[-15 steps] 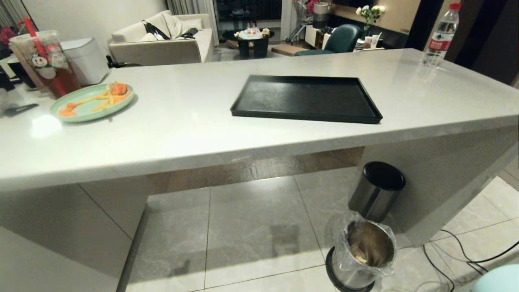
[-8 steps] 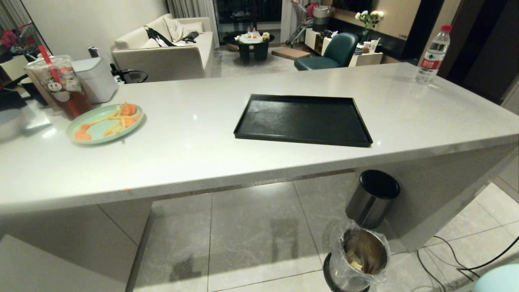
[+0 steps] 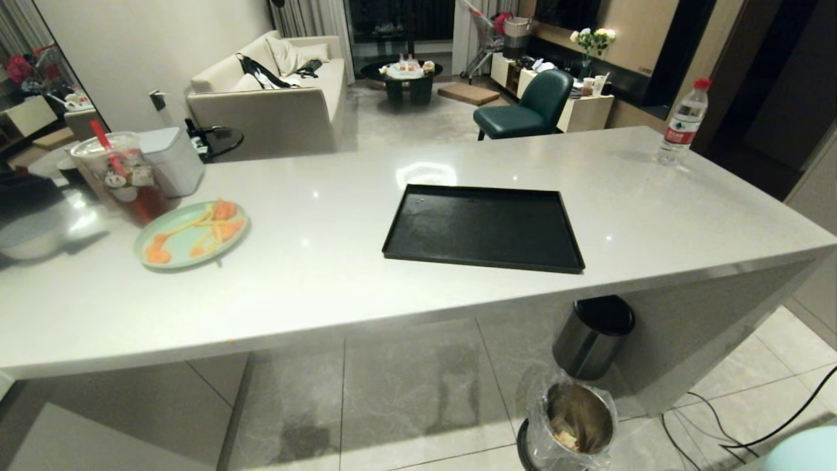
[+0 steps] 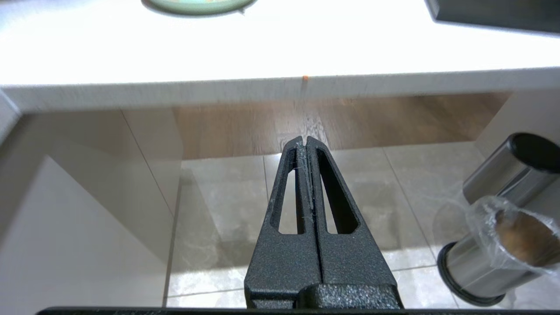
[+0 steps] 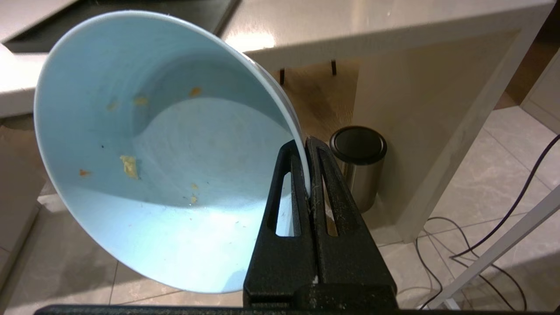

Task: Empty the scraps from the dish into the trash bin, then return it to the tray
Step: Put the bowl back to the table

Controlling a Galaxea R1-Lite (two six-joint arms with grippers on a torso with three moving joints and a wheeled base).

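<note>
My right gripper (image 5: 305,145) is shut on the rim of the dish (image 5: 166,148), a light-blue bowl tilted on its side and holding only a few crumbs (image 5: 128,166). A sliver of the dish (image 3: 805,451) shows at the head view's lower right corner. On the floor in front of the counter stands the bag-lined steel trash bin (image 3: 570,433), with pale scraps (image 3: 566,440) lying inside. The black tray (image 3: 484,226) lies empty on the counter. My left gripper (image 4: 302,141) is shut on nothing, held out below the counter's edge.
A black-lidded steel bin (image 3: 594,337) stands under the counter behind the trash bin. On the counter's left are a pale-green plate (image 3: 191,234) with food, a drink cup (image 3: 121,176) and a white box (image 3: 171,160); a water bottle (image 3: 683,124) is far right. Cables (image 3: 739,425) cross the floor.
The head camera has risen, so the whole scene has slid down and the counter is seen more from above. Nothing on the counter or floor has moved.
</note>
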